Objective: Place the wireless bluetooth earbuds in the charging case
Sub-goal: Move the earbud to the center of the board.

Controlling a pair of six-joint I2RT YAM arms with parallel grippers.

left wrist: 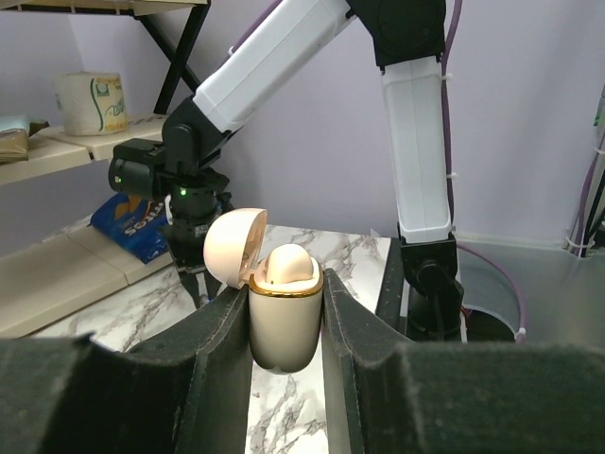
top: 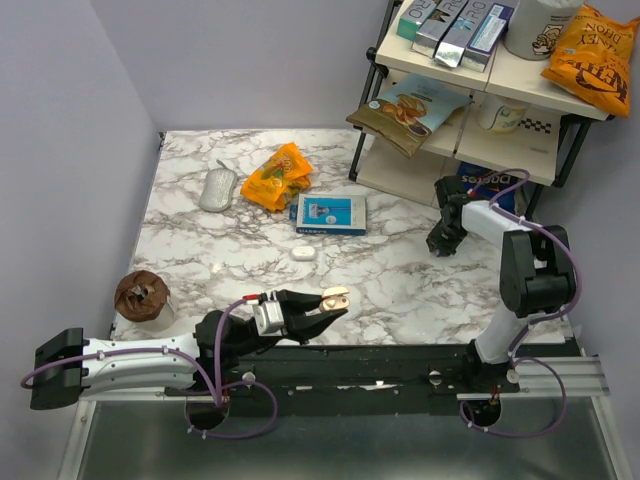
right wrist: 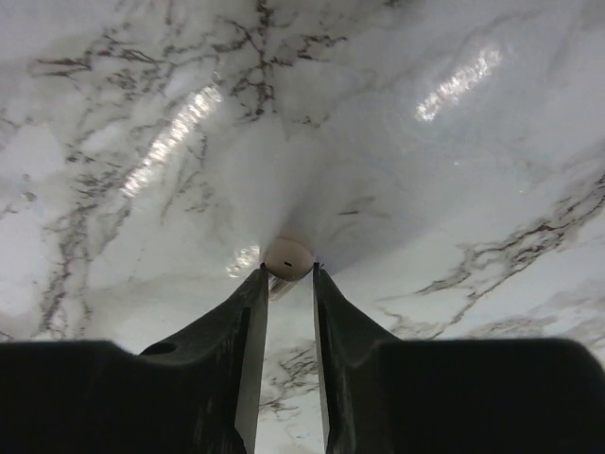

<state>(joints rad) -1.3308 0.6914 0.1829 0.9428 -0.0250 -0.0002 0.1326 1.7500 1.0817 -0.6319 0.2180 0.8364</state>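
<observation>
While the left fingers [left wrist: 219, 364] are pressed against both sides of the cream case [left wrist: 284, 331], holding it upright above the near edge of the worktop [top: 400, 280] with its lid [left wrist: 232, 248] flipped open, the job looks about half done. A rounded cream piece [left wrist: 288, 267] sits in the gold-rimmed mouth of the case, and I take it for one earbud already in its seat, though I cannot tell whether it is pushed fully home. The other earbud [right wrist: 288, 257] is well apart from the case, at the right side of the worktop near the foot of the shelf [top: 440, 70]. There the right fingers [right wrist: 241, 331] stand nearly together with the little piece caught between their tips, right at the marble; whether it is clear of the surface is not plain. What is left, by my reckoning, is to carry that earbud across to the open case, set it in the free seat and close the lid. A small white object [top: 302, 253] lies alone mid-worktop, apart from both arms.
</observation>
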